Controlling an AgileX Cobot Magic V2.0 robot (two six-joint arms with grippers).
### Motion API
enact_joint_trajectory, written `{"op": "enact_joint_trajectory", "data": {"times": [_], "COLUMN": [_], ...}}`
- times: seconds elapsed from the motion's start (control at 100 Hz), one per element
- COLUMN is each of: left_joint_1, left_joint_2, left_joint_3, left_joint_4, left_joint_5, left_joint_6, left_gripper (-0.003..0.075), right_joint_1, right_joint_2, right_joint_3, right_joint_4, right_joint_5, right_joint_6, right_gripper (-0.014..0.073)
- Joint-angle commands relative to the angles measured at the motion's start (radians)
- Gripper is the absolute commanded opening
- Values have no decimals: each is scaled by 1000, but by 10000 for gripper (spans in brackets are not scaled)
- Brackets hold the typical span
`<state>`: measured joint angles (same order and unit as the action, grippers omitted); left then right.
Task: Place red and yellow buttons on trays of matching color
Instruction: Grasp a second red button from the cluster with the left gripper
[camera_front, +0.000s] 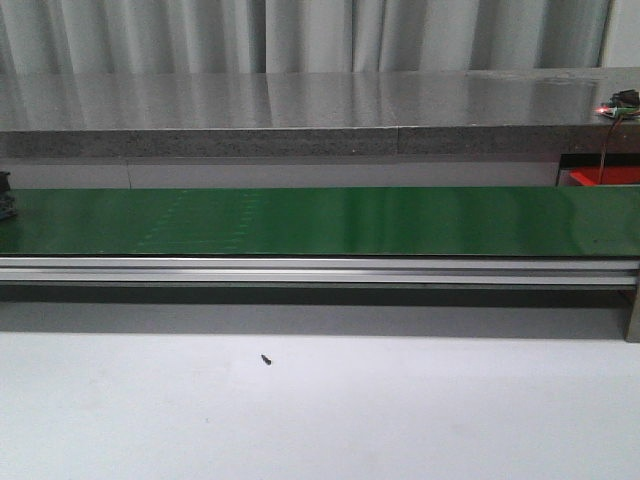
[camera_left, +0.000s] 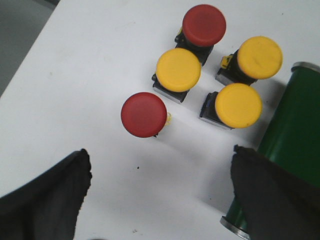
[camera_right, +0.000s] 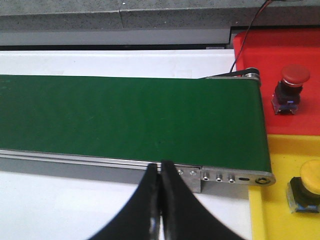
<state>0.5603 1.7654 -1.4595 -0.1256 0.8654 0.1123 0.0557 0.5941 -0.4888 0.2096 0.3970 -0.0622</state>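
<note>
Under the left wrist camera, on the white table (camera_left: 75, 75), sat 5 buttons in the upper middle and upper right of the frame: 2 red, 3 yellow. The near red button (camera_left: 143, 114) was closest to the left gripper (camera_left: 160, 192), whose fingers stood wide apart with nothing between them. The other red button (camera_left: 203, 25) sat at the top, with the yellow buttons (camera_left: 178, 69) clustered around it, right beside the conveyor's end roller (camera_left: 285, 145).

Looked to me like the pick stage: the left arm hovered over the pile, and the near red one seemed the obvious grab since it stood a bit apart from the rest. Next move would call for dropping down and centering the fingers on its body without bumping the yellow neighbor.

Caps were big, smooth mushroom domes on small dark bases, so probably a bit top-heavy.

Over on the right wrist view, the right gripper (camera_right: 160, 200) had its fingers pressed together, holding nothing, hanging at the green belt (camera_right: 125, 115). At the right edge, the red tray (camera_right: 295, 47) held 1 red button, the yellow tray (camera_right: 270, 210) 1 yellow.
</note>
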Motion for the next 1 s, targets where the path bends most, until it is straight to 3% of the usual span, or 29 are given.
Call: {"op": "enact_joint_trajectory", "data": {"times": [0.0, 0.99], "left_joint_1": [3, 21], "left_joint_2": [-14, 176], "left_joint_3": [-24, -30], "left_joint_4": [-8, 27], "left_joint_5": [-44, -231], "left_joint_6": [20, 34], "left_gripper": [567, 567], "right_joint_1": [2, 2], "right_joint_2": [0, 0], "right_joint_3": [-27, -27], "right_joint_4": [-5, -5], "right_joint_5": [-71, -65], "right_joint_6": [-4, -4], "right_gripper": [-67, -67]}}
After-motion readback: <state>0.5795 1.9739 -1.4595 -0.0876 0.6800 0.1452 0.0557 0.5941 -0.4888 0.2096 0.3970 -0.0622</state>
